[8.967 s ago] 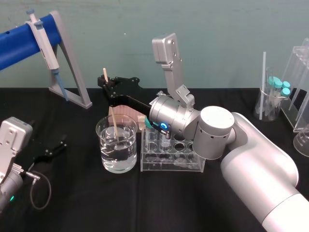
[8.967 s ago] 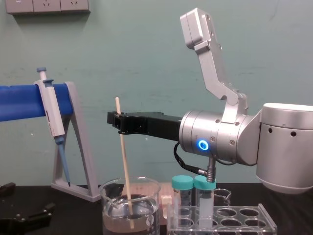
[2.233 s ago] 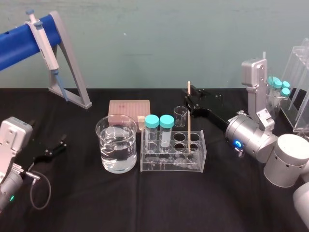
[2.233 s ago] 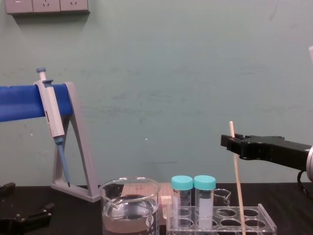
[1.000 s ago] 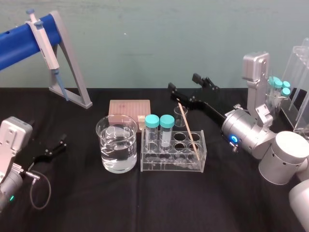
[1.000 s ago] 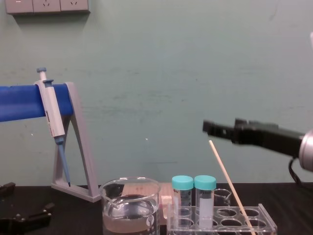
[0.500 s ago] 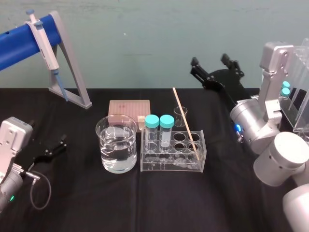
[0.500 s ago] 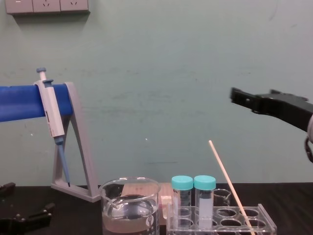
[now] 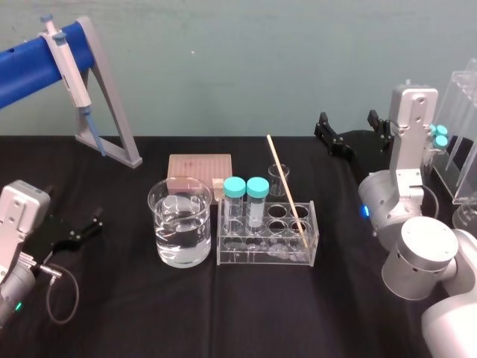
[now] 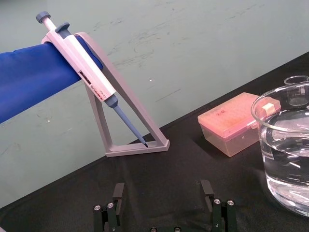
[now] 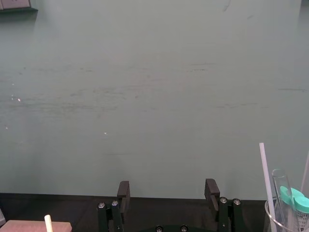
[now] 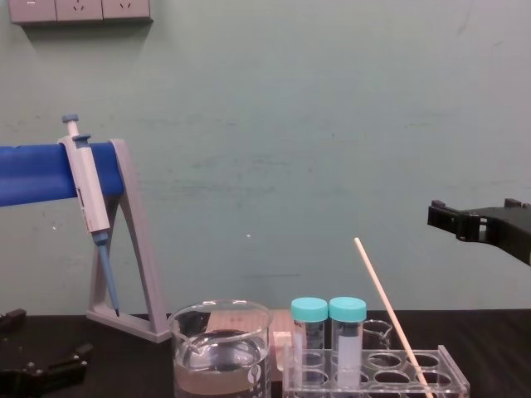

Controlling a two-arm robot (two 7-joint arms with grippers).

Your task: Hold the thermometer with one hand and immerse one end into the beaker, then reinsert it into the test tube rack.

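Two claws, and neither has hold of anything. From the head view the right claw (image 9: 346,121) hangs spread wide above the far right of the counter (image 9: 223,313), well apart from the thermometer (image 9: 285,181), and the left claw (image 9: 80,228) lies parked at the near left. The thermometer is a pencil-thin, pale cream rod standing in the right end of the test tube rack (image 9: 264,256), its foot in a front hole and its top tilted back and to the left. The beaker (image 9: 179,224), part full of clear liquid, sits just beside the rack's left end. From the left wrist view the left claw (image 10: 162,191) gapes over black cloth, with the beaker (image 10: 285,145) near. From the right wrist view the right claw (image 11: 167,190) is wide and empty. From the chest view the thermometer (image 12: 390,319) slants up out of the rack. I'd judge it light, stiff and brittle, perhaps slick where wet, so best pinched gently on the bare upper stretch.
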